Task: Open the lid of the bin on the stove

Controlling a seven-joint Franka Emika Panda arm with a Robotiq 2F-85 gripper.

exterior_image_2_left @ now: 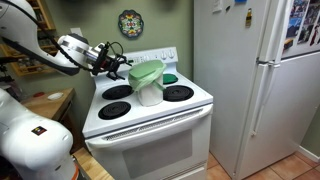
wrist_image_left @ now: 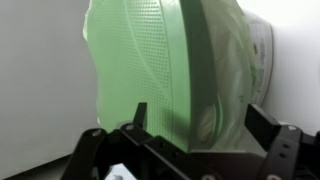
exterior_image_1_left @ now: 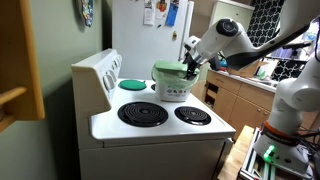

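On the stove: the bin [exterior_image_1_left: 173, 88] stands about mid-top on the stove [exterior_image_1_left: 104, 124], among the burners [exterior_image_1_left: 143, 113] and clear of the back panel [exterior_image_1_left: 97, 72]. A flat teal disc [exterior_image_1_left: 132, 84] lies just beside it.
Lid: the green lid [exterior_image_1_left: 170, 69] caps the bin and spans its whole top. It is gently domed, and the wrist view shows a fine dotted texture. Whether one edge is already raised I cannot tell.
Liner: a pale green liner [wrist_image_left: 238, 70] is folded over the rim under the lid and bulges out on the right of the wrist view.
End effector: the end effector [exterior_image_1_left: 190, 65] hangs at the bin's right side in an exterior view, level with the lid. Its fingers [wrist_image_left: 137, 118] are spread wide and clasp nothing. Contact with the lid cannot be judged.
Handling: the lid is probably thin, light plastic, fairly stiff and a little slick. The bin looks light too, so a hard push may slide or tip it.
Where to take hold: the overhanging lip on the side facing the end effector looks best. Hook under it or pinch it, then lift gently upward, keeping clear of the soft liner.
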